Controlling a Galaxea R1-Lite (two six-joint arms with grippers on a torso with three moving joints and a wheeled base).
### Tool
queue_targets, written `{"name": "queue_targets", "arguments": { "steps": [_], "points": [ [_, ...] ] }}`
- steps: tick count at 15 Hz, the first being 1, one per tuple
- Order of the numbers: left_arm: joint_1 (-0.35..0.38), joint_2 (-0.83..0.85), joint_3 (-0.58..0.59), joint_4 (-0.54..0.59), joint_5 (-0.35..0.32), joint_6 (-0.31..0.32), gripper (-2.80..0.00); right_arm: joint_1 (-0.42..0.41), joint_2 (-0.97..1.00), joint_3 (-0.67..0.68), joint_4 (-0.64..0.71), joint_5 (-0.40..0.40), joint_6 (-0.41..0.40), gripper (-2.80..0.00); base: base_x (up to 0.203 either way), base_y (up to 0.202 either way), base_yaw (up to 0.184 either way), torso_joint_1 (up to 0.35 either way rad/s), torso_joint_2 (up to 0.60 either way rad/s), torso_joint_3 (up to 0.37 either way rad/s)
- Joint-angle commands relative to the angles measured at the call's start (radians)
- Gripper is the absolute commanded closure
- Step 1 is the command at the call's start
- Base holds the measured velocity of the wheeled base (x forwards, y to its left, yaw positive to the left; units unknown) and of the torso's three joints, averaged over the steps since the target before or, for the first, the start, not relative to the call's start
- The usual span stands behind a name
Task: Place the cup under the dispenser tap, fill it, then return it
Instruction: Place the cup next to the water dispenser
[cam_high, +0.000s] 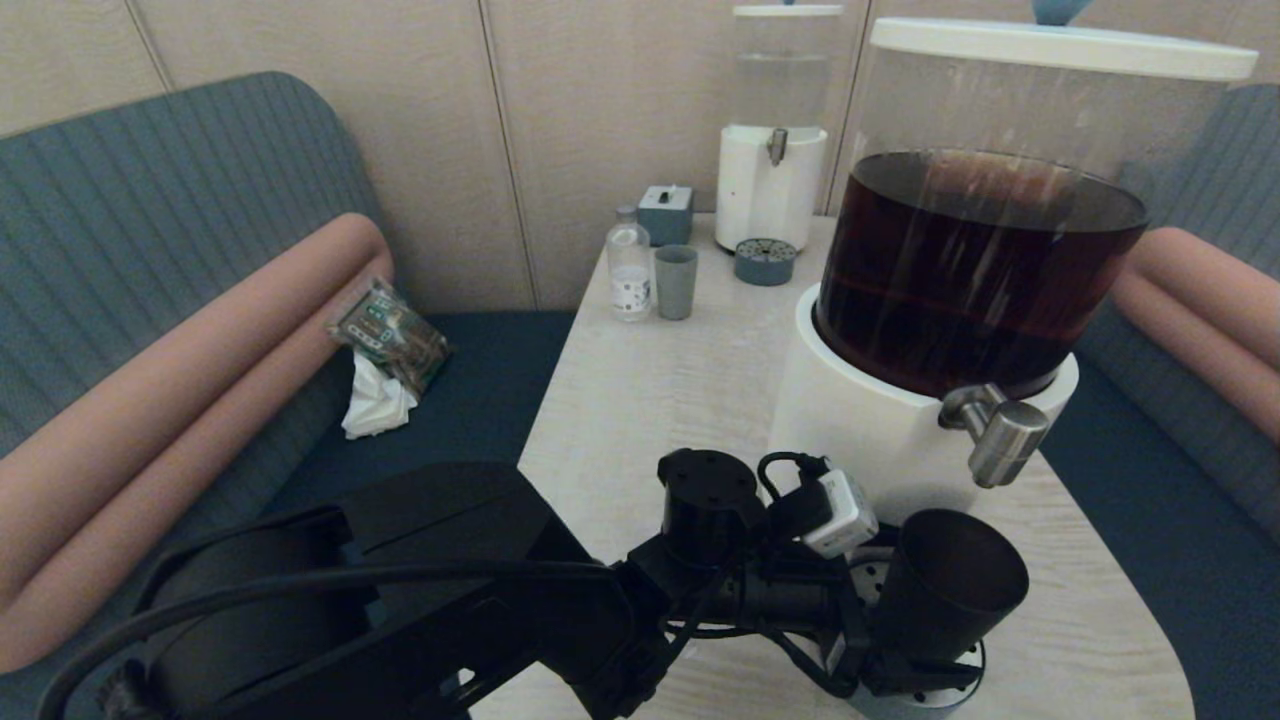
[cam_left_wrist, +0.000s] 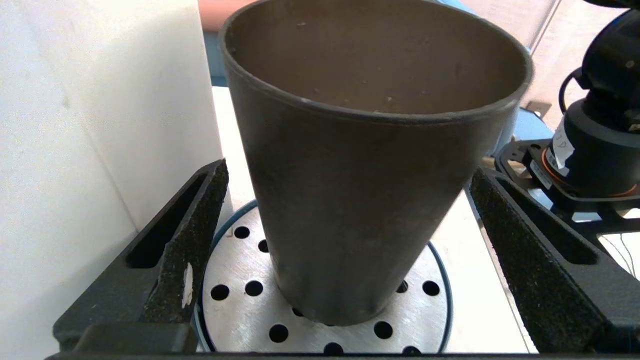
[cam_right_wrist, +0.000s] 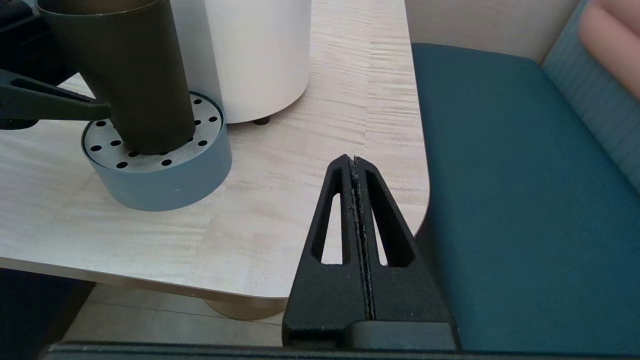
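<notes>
The black cup (cam_high: 950, 590) stands on the round perforated drip tray (cam_left_wrist: 235, 280) in front of the large dispenser's white base (cam_high: 860, 420). The steel tap (cam_high: 1000, 440) hangs above the cup's rim, a little farther back. My left gripper (cam_left_wrist: 347, 171) is open, with one finger (cam_left_wrist: 195, 225) on each side of the cup and a gap to the cup wall on both. The part of the cup's inner wall that shows looks dry. My right gripper (cam_right_wrist: 354, 160) is shut on nothing, hovering over the table's front right corner (cam_right_wrist: 400, 220).
At the back of the table stand a smaller clear-liquid dispenser (cam_high: 775, 130), a grey-blue cup (cam_high: 676, 282), a small bottle (cam_high: 629, 272) and a grey box (cam_high: 666, 213). A packet with tissue (cam_high: 385, 345) lies on the left sofa. Blue seat (cam_right_wrist: 500, 200) borders the table's right edge.
</notes>
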Motion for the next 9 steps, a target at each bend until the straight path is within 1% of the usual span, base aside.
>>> {"name": "queue_targets", "arguments": {
  "steps": [1,9],
  "points": [
    [0.000,0.007,-0.007,-0.008,-0.003,-0.001,-2.80,0.000,0.000,0.011,-0.001,0.000,-0.001,0.00,0.000,0.000,0.000,0.000,0.00,0.000],
    [0.000,0.015,-0.019,-0.003,-0.003,-0.004,-2.80,0.000,0.000,0.011,-0.001,0.002,-0.001,0.00,0.000,0.000,0.000,0.000,0.00,0.000]
  ]
}}
